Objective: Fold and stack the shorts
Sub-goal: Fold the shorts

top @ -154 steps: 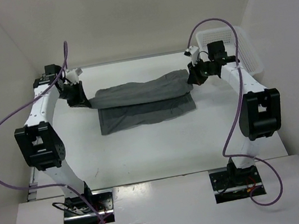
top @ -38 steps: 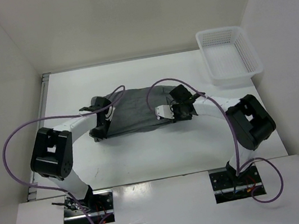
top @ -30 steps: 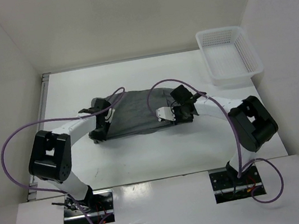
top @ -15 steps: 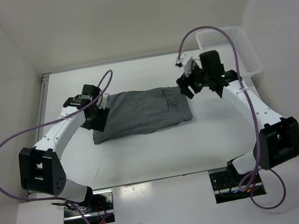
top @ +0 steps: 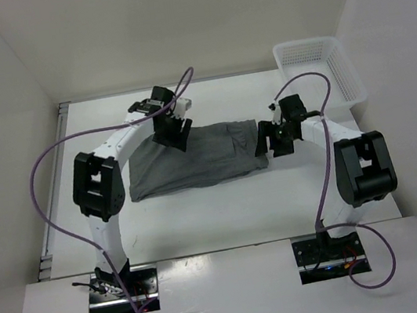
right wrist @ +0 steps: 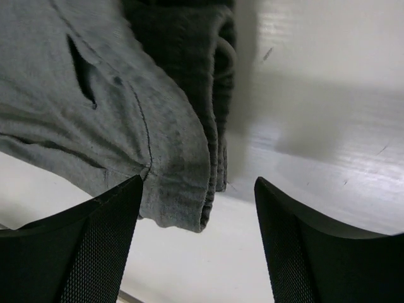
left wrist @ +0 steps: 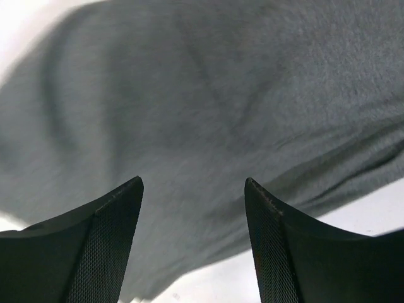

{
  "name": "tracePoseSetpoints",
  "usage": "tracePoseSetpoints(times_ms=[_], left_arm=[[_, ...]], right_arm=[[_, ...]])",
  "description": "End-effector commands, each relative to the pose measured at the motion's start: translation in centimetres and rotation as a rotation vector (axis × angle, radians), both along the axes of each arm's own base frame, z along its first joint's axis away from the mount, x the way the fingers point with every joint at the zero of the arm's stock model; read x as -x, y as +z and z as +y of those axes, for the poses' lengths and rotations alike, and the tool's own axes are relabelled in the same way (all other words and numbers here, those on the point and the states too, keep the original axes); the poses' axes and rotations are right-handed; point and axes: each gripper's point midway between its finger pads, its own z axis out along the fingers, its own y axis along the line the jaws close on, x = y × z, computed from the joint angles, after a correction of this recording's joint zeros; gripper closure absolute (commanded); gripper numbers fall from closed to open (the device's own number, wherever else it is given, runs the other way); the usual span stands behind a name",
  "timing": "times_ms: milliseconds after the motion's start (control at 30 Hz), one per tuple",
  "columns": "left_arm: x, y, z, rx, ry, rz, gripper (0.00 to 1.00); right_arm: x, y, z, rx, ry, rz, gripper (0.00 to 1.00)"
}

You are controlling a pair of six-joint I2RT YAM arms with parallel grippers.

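The grey shorts (top: 201,158) lie folded into a flat band across the middle of the table, waistband end to the right. My left gripper (top: 176,134) hovers over their back edge, just left of the middle; in the left wrist view it (left wrist: 193,183) is open, with only the grey cloth (left wrist: 221,95) below and nothing between the fingers. My right gripper (top: 267,141) is at the shorts' right end. The right wrist view shows it (right wrist: 199,180) open above the layered hem edge (right wrist: 211,126), gripping nothing.
A white mesh basket (top: 319,75) stands at the back right corner. White walls close in the table (top: 203,221) on the left, back and right. Purple cables loop from both arms above the table.
Both grippers let go of the shorts at the near edge and opened. The left arm swung towards the middle of the shorts, the right arm to their right end.
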Motion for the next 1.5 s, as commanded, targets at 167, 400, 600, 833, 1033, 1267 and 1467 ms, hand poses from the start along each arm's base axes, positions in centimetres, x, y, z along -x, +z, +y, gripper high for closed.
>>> tracePoseSetpoints(times_ms=[167, 400, 600, 833, 1033, 1267, 1467], left_arm=[[0.9, -6.0, -3.0, 0.018, -0.073, 0.112, 0.27], [1.8, -8.8, -1.8, -0.037, -0.055, 0.142, 0.27], [1.7, -8.9, -2.0, -0.029, -0.058, 0.145, 0.26], [2.2, -9.4, -1.7, -0.036, -0.058, 0.162, 0.26], [0.2, -10.1, -0.3, -0.126, -0.012, 0.091, 0.26], [-1.8, -5.4, -2.5, -0.036, -0.033, -0.026, 0.11], [-1.2, 0.1, -3.3, 0.051, -0.058, -0.104, 0.0]], right_arm=[[0.1, -3.0, 0.5, -0.044, -0.145, 0.106, 0.23], [0.6, -5.6, 1.3, -0.018, -0.142, 0.184, 0.34], [1.7, -7.0, 4.2, -0.048, -0.081, 0.232, 0.56], [-0.5, -5.4, 2.8, 0.0, -0.028, 0.126, 1.0], [-6.2, 3.0, -0.4, 0.073, 0.094, -0.158, 1.0], [-8.3, 9.0, -4.7, 0.17, 0.141, -0.302, 1.0], [-9.2, 13.7, -6.4, 0.293, 0.155, -0.428, 1.0]])
